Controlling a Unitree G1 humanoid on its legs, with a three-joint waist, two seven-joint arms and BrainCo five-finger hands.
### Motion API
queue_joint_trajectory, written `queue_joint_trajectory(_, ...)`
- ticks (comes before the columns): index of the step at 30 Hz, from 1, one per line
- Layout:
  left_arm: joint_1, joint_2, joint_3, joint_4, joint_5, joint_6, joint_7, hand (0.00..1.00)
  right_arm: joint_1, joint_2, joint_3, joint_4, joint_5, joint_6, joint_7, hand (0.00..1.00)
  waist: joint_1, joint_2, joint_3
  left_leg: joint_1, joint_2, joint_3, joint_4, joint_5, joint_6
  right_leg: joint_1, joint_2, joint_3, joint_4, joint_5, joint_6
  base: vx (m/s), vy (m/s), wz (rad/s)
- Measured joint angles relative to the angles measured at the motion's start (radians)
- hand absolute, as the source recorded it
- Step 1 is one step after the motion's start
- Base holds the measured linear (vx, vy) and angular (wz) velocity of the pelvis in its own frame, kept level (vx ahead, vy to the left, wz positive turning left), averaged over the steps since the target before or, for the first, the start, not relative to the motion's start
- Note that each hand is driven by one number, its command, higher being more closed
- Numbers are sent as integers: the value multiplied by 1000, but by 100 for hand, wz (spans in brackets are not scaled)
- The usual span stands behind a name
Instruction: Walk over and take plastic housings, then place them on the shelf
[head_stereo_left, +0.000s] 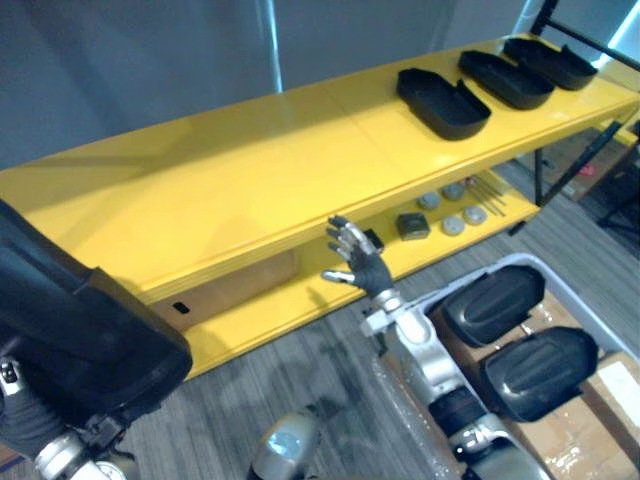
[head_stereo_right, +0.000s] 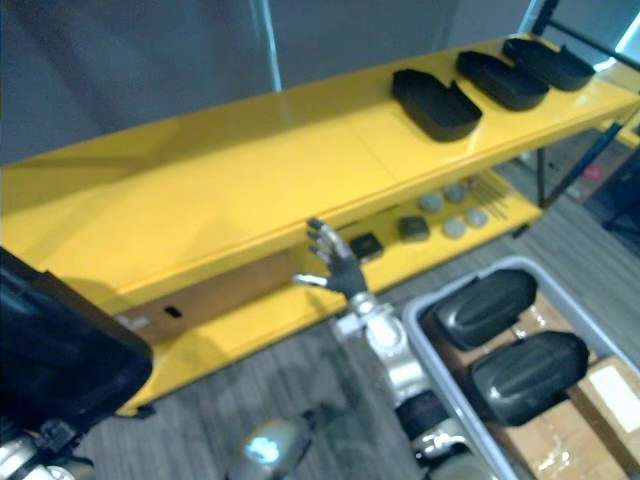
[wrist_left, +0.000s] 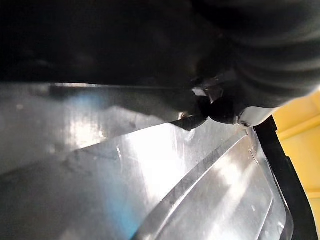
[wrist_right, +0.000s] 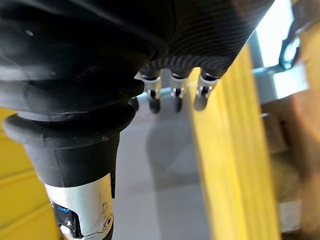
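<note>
Housings (head_stereo_left: 443, 103) on yellow shelf (head_stereo_left: 250, 170); below, possibly a small label (head_stereo_right: 131, 322)

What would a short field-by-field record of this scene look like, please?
shelf: yellow two-tier shelf ahead of the robot
top board: three black plastic housings in a row at its right end
lower board: small grey discs and a dark block
bin: grey bin at lower right, two black housings inside
right hand: open, empty, raised before the shelf's front edge
left hand: by a large black shell at lower left, grip hidden
</note>
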Motion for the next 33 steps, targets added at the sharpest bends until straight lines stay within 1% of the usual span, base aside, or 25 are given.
queue_joint_trajectory(1, -18, 17, -31, 0, -23, 0, -28, 100, 20, -3, -6, -5, -11, -4, -23, 0, -23, -5, 2, -10, -10, -17, -10, 6, 6, -30, 12, 90, 12, -20, -24, -124, 32, 34)
queue_joint_trajectory(2, -29, 27, -50, 0, -30, 0, -40, 100, 40, -5, -15, -14, -12, -4, -33, 0, -35, -8, 2, -17, -18, -28, -18, 15, 7, -44, 15, 127, 18, -27, -33, -84, 19, 61)
queue_joint_trajectory(3, -57, 47, -83, 0, -35, -2, -62, 100, 79, -14, -32, -33, -23, -6, -43, 0, -56, -10, 8, -23, -28, -42, -29, 30, 7, -60, 19, 182, 27, -38, -45, -55, 9, 50)
queue_joint_trajectory(6, -104, 89, -131, -3, -38, -5, -66, 100, 166, -38, -61, -63, -52, -14, -42, 0, -82, -13, 13, -51, -24, -31, -30, 50, -5, -91, 20, 195, 40, -35, -35, -38, 1, 10)
queue_joint_trajectory(8, -118, 92, -143, -5, -36, -5, -56, 100, 194, -51, -85, -82, -52, -16, -32, 0, -98, -16, 17, -54, -19, -20, -29, 52, -6, -108, 19, 210, 47, -33, -32, -16, -4, -19)
queue_joint_trajectory(9, -121, 92, -147, -5, -37, -4, -54, 100, 198, -56, -93, -88, -53, -23, -31, 0, -102, -17, 18, -54, -12, -5, -30, 52, -6, -119, 18, 226, 54, -32, -32, -32, 13, -44)
queue_joint_trajectory(10, -129, 93, -165, -5, -36, -4, -52, 100, 200, -60, -111, -93, -52, -45, -25, 0, -105, -18, 18, -54, -5, 16, -31, 52, -6, -130, 18, 249, 60, -33, -33, -39, 14, -40)
queue_joint_trajectory(12, -137, 93, -176, -5, -34, -4, -51, 100, 205, -60, -126, -112, -51, -57, -18, 0, -107, -18, 18, -54, 1, 28, -34, 52, -6, -139, 19, 264, 66, -35, -36, -57, 7, -29)
queue_joint_trajectory(14, -137, 93, -176, -5, -30, -4, -42, 100, 209, -58, -129, -147, -51, -82, -9, 0, -119, -20, 19, -54, 7, 38, -38, 50, -5, -150, 19, 277, 72, -35, -36, -47, -3, -18)
queue_joint_trajectory(16, -140, 93, -175, -5, -24, -4, -23, 100, 210, -54, -131, -170, -54, -93, -11, 0, -127, -24, 28, -54, 8, 48, -38, 48, -1, -155, 14, 281, 82, -36, -35, -24, 2, -8)
queue_joint_trajectory(18, -150, 93, -176, -5, -17, -4, -15, 100, 213, -47, -153, -176, -70, -115, -17, 0, -130, -29, 39, -56, 6, 65, -38, 44, 5, -157, 3, 280, 94, -43, -26, -6, 10, 4)
queue_joint_trajectory(19, -158, 95, -175, -7, -15, -5, -9, 100, 214, -44, -167, -177, -72, -127, -34, 0, -130, -35, 44, -61, 7, 85, -33, 40, 10, -157, -7, 278, 103, -52, -20, -4, 23, 15)
queue_joint_trajectory(20, -163, 95, -175, -7, -14, -5, -7, 100, 216, -42, -176, -182, -76, -129, -41, 0, -131, -37, 45, -67, 4, 90, -25, 37, 13, -158, -13, 274, 105, -58, -14, 12, 35, 18)
queue_joint_trajectory(22, -179, 98, -160, -15, 18, -6, 17, 100, 211, -40, -220, -213, -110, -152, -96, 0, -129, -43, 47, -108, 5, 140, 36, 3, 26, -172, -34, 273, 128, -85, -1, 39, 74, 18)
queue_joint_trajectory(23, -180, 100, -156, -19, 23, -6, 19, 100, 210, -40, -232, -215, -110, -162, -105, 0, -130, -44, 47, -118, 5, 153, 60, -13, 32, -172, -39, 273, 136, -91, 1, 83, 100, 5)
queue_joint_trajectory(24, -180, 104, -151, -21, 32, -12, 24, 100, 209, -38, -257, -215, -109, -170, -125, 0, -129, -48, 49, -126, 5, 178, 108, -51, 44, -168, -46, 278, 170, -93, 15, 172, 116, -3)
queue_joint_trajectory(25, -183, 115, -150, -21, 51, -13, 34, 100, 210, -38, -286, -217, -110, -170, -138, 0, -132, -49, 50, -124, -1, 182, 152, -81, 53, -200, -68, 326, 278, -83, 18, 184, 138, 2)
queue_joint_trajectory(26, -186, 123, -150, -21, 56, -13, 34, 100, 212, -37, -303, -218, -110, -170, -145, 0, -137, -50, 50, -121, -9, 178, 173, -90, 52, -223, -77, 358, 347, -74, 10, 222, 140, 24)
queue_joint_trajectory(27, -192, 145, -149, -27, 67, -13, 31, 100, 210, -36, -336, -222, -116, -170, -155, 0, -152, -56, 51, -106, -25, 166, 196, -105, 60, -267, -86, 419, 467, -33, -1, 191, 91, 46)
queue_joint_trajectory(28, -208, 170, -139, -47, 99, -12, 31, 100, 209, -34, -385, -238, -127, -170, -167, 0, -167, -62, 53, -84, -30, 132, 188, -108, 67, -340, -84, 490, 601, 65, -28, 193, 48, 52)
queue_joint_trajectory(29, -215, 179, -132, -61, 103, -12, 30, 100, 208, -35, -407, -249, -131, -170, -167, 0, -178, -62, 53, -78, -28, 114, 184, -109, 68, -367, -71, 510, 634, 51, -41, 173, -6, 56)
queue_joint_trajectory(30, -232, 194, -124, -78, 101, -13, 31, 100, 208, -40, -439, -267, -130, -174, -165, 0, -187, -60, 54, -71, -21, 87, 176, -109, 68, -392, -43, 532, 635, 15, -57, 145, -36, 57)
queue_joint_trajectory(31, -268, 214, -118, -87, 99, -13, 33, 100, 207, -50, -476, -290, -129, -188, -163, 0, -190, -55, 54, -67, -5, 54, 168, -109, 68, -421, 8, 547, 574, -17, -75, 159, -77, 67)
queue_joint_trajectory(32, -307, 230, -117, -85, 99, -10, 34, 100, 206, -65, -510, -313, -129, -193, -160, 0, -192, -52, 55, -61, 11, 20, 152, -108, 65, -444, 54, 560, 470, -24, -83, 116, -98, 58)
queue_joint_trajectory(33, -321, 234, -118, -85, 98, -8, 36, 100, 206, -73, -525, -325, -129, -194, -156, 0, -195, -52, 55, -56, 21, 4, 143, -109, 60, -455, 77, 569, 409, -24, -82, 103, -140, 50)
